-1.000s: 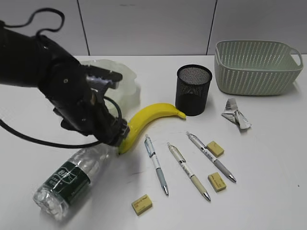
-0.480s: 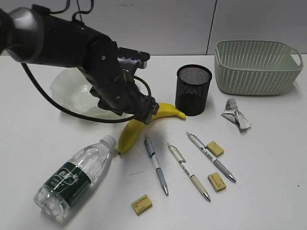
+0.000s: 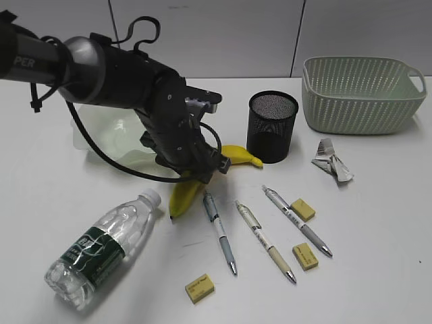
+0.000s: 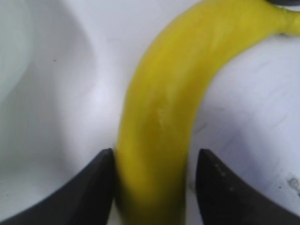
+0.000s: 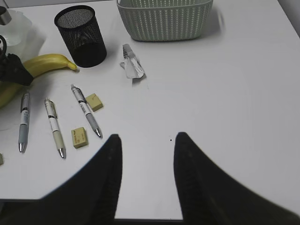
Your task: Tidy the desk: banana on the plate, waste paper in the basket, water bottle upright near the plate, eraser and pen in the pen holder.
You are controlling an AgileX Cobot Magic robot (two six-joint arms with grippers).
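The yellow banana (image 3: pixel 181 197) lies on the white desk (image 3: pixel 378 223) between the pale green plate (image 3: pixel 111 131) and the black mesh pen holder (image 3: pixel 272 126). My left gripper (image 3: pixel 200 173) is down over its middle. In the left wrist view the banana (image 4: pixel 168 93) runs between the open fingers of my left gripper (image 4: pixel 155 155); the left finger touches it and the right stands a little off. The water bottle (image 3: pixel 101 246) lies on its side at the front left. The waste paper (image 3: pixel 332 162) lies before the basket (image 3: pixel 361 94). My right gripper (image 5: pixel 147 137) is open and empty.
Three pens (image 3: pixel 219 229) (image 3: pixel 264 239) (image 3: pixel 297 219) and three erasers (image 3: pixel 302 209) (image 3: pixel 305 256) (image 3: pixel 200 288) lie in front of the banana. The left arm's cable loops over the plate. The right gripper hangs above the desk's near edge (image 5: pixel 154 218).
My left arm has swung right from beside the bottle's neck to the banana's middle and come down over it. The bottle's cap now shows. The banana has hardly moved.
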